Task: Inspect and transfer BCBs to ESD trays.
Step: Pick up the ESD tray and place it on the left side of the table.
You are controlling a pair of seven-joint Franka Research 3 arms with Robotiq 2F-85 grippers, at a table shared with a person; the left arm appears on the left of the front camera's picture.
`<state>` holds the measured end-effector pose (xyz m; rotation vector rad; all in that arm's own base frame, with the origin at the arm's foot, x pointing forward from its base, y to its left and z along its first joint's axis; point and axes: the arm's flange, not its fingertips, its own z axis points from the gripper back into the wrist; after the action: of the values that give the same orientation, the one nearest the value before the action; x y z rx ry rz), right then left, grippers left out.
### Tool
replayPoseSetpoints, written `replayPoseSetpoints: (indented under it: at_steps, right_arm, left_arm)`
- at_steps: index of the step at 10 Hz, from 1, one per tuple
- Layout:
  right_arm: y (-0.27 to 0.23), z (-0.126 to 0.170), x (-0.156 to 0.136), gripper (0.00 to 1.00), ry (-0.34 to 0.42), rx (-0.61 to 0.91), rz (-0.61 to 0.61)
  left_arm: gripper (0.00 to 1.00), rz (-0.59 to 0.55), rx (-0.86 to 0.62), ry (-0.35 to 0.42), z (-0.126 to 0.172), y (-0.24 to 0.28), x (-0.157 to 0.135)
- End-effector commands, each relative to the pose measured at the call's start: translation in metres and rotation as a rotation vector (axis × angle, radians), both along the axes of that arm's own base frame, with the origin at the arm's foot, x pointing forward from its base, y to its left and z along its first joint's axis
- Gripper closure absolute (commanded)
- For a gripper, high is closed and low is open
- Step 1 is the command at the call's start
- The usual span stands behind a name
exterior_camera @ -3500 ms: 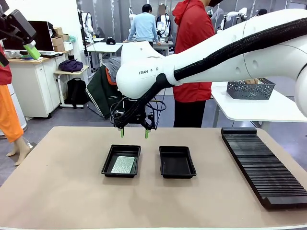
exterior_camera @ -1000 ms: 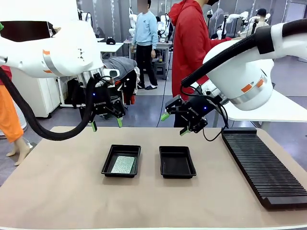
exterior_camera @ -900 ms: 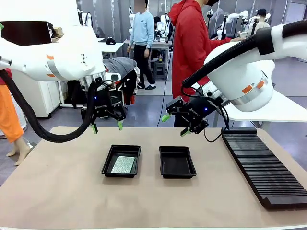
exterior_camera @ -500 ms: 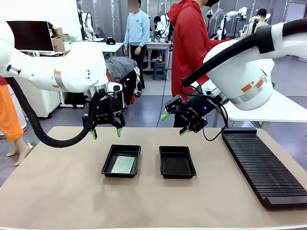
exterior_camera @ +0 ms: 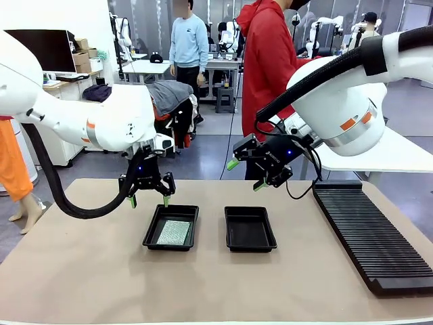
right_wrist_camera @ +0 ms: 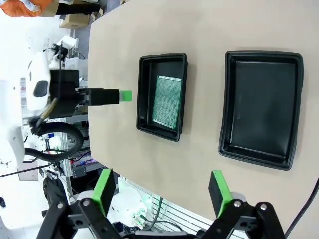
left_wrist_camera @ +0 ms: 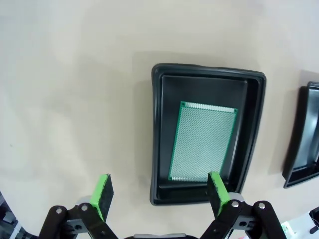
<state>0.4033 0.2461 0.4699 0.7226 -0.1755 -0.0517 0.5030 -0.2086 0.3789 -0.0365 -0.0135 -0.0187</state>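
BCB (exterior_camera: 174, 233) flat in one ESD tray (exterior_camera: 150, 231), second ESD tray (exterior_camera: 250, 230) beside it, left gripper (exterior_camera: 149, 201) spread wide above, right gripper (exterior_camera: 245, 175) spread too

table (exterior_camera: 81, 271) | left ESD tray (exterior_camera: 170, 248) | right ESD tray (exterior_camera: 249, 230) | slotted rack (exterior_camera: 372, 237)

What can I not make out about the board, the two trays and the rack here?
BCB: front view, surface too small to check; underside hidden against the left tray floor.
Right tray: left wrist view, cut off by the picture's edge.
Left tray's rim: left wrist view, part hidden behind a green pad of the jaws.
Rack: front view, near right corner cut off by the edge.
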Motion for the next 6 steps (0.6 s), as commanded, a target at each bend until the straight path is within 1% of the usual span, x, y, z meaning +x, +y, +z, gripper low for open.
replayPoseSetpoints:
  at_steps: [1,4,6]
  right_arm:
    - [0.001,0.001,0.000,0.00,0.007,-0.008,-0.001]
    - [0.001,0.001,0.000,0.00,0.007,-0.008,-0.001]
    - [0.001,0.001,0.000,0.00,0.007,-0.008,-0.001]
  left_arm:
    - [0.00,-0.021,0.035,-0.030,-0.014,0.000,0.010]
    - [0.00,-0.029,0.033,-0.027,-0.039,0.000,0.022]
    - [0.00,-0.020,0.039,-0.028,-0.049,0.002,0.023]
